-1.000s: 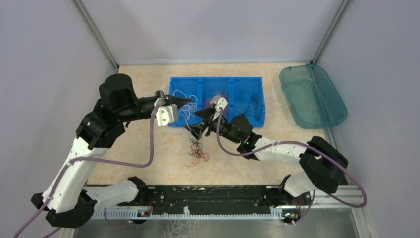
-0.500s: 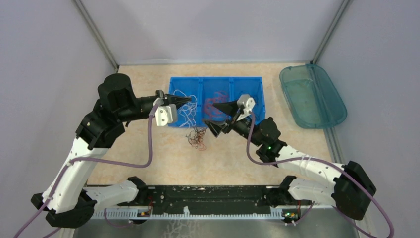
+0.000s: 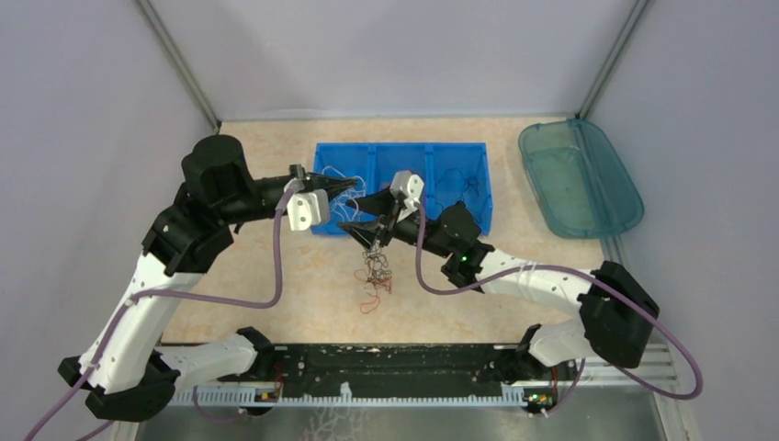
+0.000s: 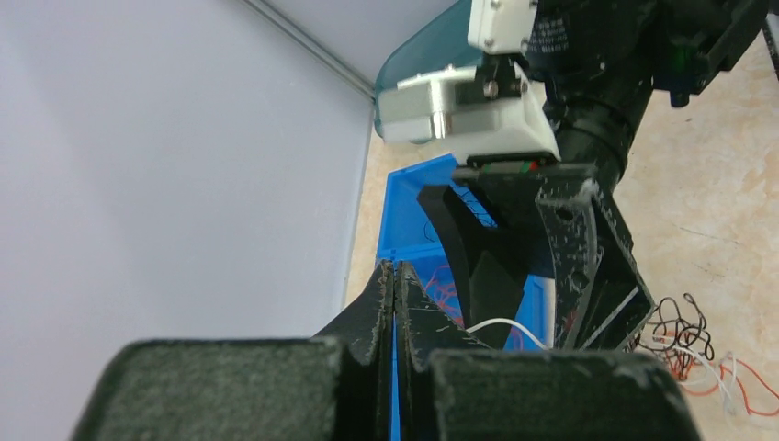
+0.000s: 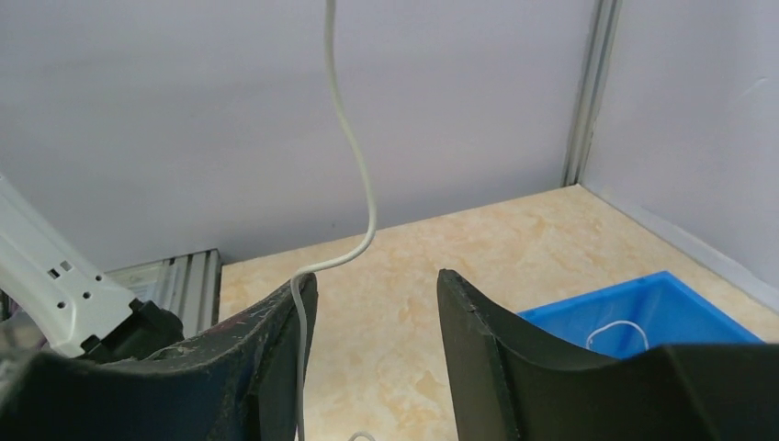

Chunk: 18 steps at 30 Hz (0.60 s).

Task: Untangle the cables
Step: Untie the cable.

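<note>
Tangle of cables [image 3: 372, 268], black, red-orange and white all knotted up, hangs in the air just below the right pincer [image 3: 364, 219], on the side nearer the arm bases. One red-orange loop [image 3: 370, 300] trails out of the knot, further from that pincer than the rest.

Right pincer is released, fingers about half open with a clear gap between them. In its own wrist view a single white cable [image 5: 355, 156] climbs past the inside edge of one finger and runs out the top of the picture. Can't tell if it actually touches that finger or just passes close.

Left pincer [image 3: 347, 188] is clenched, both fingers [image 4: 381, 299] pressed flat together with no gap. It hangs over the left compartment of the blue bin [image 3: 400, 146], tips pointing at the right pincer, the two close but apart. In the left wrist view a white strand pokes out from behind one of its fingers and heads toward the other pincer. Whether that strand is pinched between the tips I honestly can't tell, that bit is hidden.

Rest of the wires are in the bin: loose white ones [image 3: 342, 211] right under the left pincer, some red-orange ones in the middle compartment behind the right pincer, and black ones [image 3: 459, 188] in the compartment furthest from the left pincer. Teal tray [image 3: 577, 179] sits well off past the right pincer, by the right wall
</note>
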Motion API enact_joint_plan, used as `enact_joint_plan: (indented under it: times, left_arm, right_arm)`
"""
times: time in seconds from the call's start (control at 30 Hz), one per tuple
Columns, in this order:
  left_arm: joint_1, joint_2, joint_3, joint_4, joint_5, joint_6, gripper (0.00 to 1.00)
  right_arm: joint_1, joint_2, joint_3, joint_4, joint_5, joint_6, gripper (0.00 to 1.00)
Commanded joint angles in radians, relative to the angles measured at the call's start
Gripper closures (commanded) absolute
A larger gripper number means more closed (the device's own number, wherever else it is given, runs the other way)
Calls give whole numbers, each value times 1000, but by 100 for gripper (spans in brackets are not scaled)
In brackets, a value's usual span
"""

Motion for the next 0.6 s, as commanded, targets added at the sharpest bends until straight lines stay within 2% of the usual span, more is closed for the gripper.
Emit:
enact_joint_plan:
  times: [0.0,0.2,0.3,0.57]
  left_arm:
    - [4,2,47,65,25,-40,100]
    - [4,14,103,160,20,-66,100]
    - [4,29,160,188,20,-80,100]
    - [4,59,275,286,7,-97,100]
  right_arm:
    - [18,78,50,86,-48,43,50]
    - [39,189,-73,215,18,115,59]
    - [39,227,-118,272,43,143,60]
    - [39,323,-135,296,33,184,61]
